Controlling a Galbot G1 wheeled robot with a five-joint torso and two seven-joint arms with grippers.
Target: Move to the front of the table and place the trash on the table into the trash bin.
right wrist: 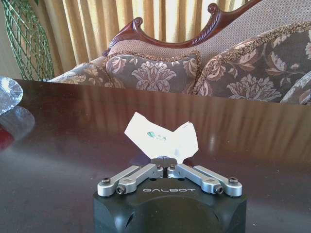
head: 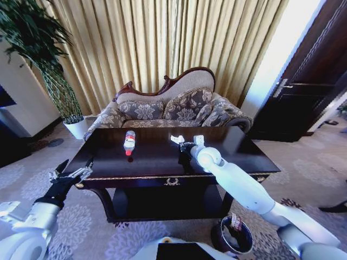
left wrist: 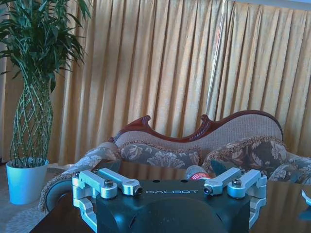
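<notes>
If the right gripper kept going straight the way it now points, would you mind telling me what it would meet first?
The right gripper, fingers shut, points at the crumpled white paper on the dark glossy wooden table. It seems to pinch the paper's near edge already, though contact is hard to confirm. Beyond lies bare tabletop, then the patterned sofa.

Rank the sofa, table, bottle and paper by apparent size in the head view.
1. Table, closer to the camera, so its lead over the sofa is unsure.
2. Sofa.
3. Bottle.
4. Paper, small, partly behind the right tool.
</notes>
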